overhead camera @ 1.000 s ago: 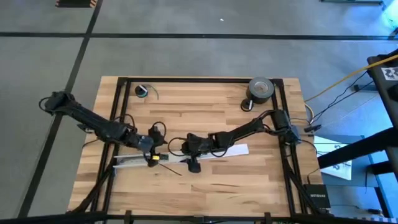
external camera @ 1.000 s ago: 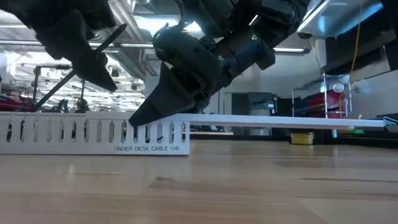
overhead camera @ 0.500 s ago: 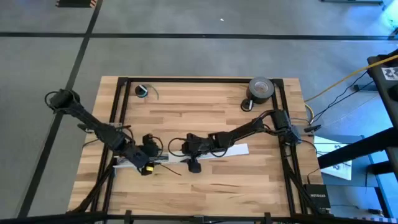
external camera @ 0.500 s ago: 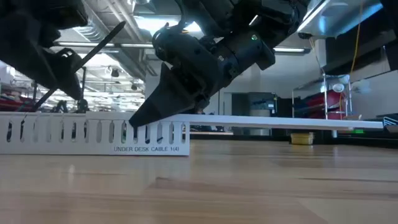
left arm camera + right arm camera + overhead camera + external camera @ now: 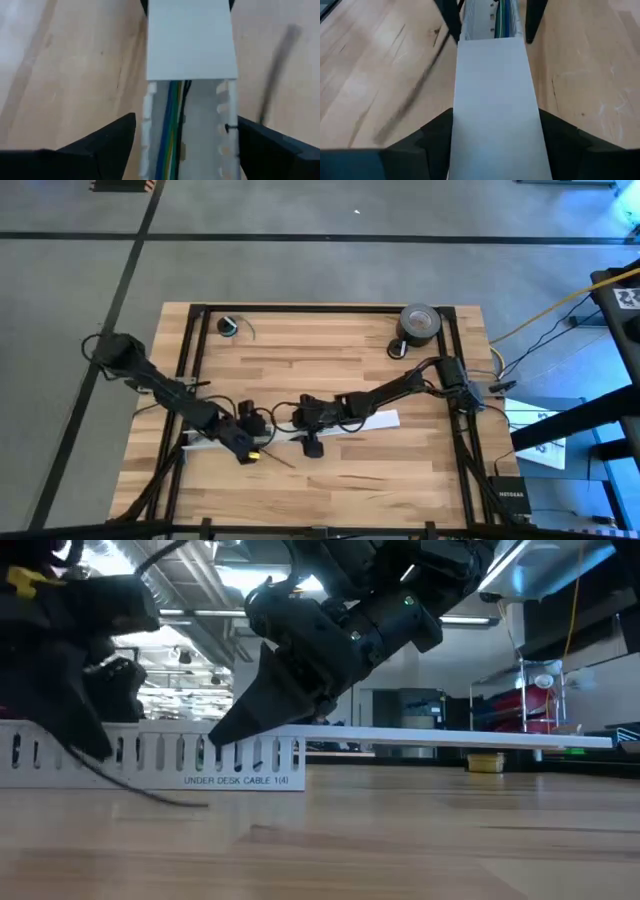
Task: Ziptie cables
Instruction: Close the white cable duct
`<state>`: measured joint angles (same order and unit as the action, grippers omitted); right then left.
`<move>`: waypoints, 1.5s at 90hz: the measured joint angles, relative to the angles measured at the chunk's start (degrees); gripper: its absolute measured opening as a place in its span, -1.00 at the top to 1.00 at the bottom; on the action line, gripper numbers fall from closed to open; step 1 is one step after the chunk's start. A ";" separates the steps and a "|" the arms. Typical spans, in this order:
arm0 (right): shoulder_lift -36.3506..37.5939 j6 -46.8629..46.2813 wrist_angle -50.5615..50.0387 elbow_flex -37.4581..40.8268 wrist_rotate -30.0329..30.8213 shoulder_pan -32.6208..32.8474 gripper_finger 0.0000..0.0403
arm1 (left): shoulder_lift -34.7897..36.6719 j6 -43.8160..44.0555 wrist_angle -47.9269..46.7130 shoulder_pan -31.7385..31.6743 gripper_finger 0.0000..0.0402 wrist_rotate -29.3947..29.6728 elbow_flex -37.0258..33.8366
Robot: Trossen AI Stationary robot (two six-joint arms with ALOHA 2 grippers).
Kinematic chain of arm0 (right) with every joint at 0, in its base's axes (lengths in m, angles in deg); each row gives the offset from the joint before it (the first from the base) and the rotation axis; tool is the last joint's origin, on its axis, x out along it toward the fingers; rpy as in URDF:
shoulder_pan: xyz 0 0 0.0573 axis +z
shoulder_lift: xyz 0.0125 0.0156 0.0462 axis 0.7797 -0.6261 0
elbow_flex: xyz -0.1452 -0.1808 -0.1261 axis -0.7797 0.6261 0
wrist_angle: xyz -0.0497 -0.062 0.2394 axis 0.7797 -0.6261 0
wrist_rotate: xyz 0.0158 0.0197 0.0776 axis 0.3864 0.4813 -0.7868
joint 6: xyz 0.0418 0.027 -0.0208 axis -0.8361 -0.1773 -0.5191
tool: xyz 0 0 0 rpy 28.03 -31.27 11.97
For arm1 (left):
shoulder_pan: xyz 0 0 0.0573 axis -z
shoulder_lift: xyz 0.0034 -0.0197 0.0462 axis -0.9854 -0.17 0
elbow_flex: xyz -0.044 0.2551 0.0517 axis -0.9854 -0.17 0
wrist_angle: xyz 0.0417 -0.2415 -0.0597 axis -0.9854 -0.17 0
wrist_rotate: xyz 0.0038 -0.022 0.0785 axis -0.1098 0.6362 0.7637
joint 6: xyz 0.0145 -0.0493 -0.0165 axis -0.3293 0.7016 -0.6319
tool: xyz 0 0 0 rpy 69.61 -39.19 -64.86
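L gripper (image 5: 245,448) sits low over the near-left part of the table (image 5: 330,360), partway along the white slotted tray (image 5: 150,755) marked "UNDER DESK CABLE". In the L wrist view we see its fingers (image 5: 100,145) spread wide, one on each side of the tray and gripping nothing betw. them. The wires (image 5: 172,130), blue, green and yellow, lie lengthwise inside the tray, approx. along its middle, and run in under the flat white cover (image 5: 378,421). R gripper (image 5: 305,430) reaches in from the right to mid-table, and in its wrist view the fingers (image 5: 430,137) are pressed against both long edges of the cover, so we read it as clamped on that strip. In the low view the cover runs level at abt. the height of the tray's top edge, its left end meeting the tray's right end under the R gripper. The ziptie (image 5: 150,792), a thin black strip, slants down from beside the L gripper to the tabletop in front of the tray, with its lower tip on the wood. Its upper end is hidden behind the gripper, so we can't tell what holds it. A roll of grey tape (image 5: 420,322) sits at the far right corner, well apart from both arms.
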<state>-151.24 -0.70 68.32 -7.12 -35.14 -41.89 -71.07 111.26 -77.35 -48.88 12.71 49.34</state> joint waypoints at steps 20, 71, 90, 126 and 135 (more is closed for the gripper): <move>0.00 0.03 0.00 0.02 0.00 0.00 -0.10 | -0.64 -0.36 2.22 -0.04 -0.34 0.26 -0.02; -1.72 -4.23 5.98 0.06 0.03 0.02 -0.10 | -0.58 -0.94 1.93 0.00 -0.19 0.01 -0.02; -4.13 -3.07 5.90 -3.45 0.30 0.48 -0.10 | -0.58 -2.29 2.40 0.07 -0.18 -0.41 -0.09; -4.22 -1.65 5.51 -4.60 0.83 0.44 -0.10 | -0.58 -2.48 2.68 0.04 -0.18 -0.17 -0.09; -4.22 -1.82 5.50 -4.62 0.87 0.44 -0.10 | -0.58 -2.49 2.73 0.04 -0.18 -0.15 -0.09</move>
<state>-155.45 -2.51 73.82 -11.74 -34.27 -41.46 -71.64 108.77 -74.62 -48.84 12.56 49.25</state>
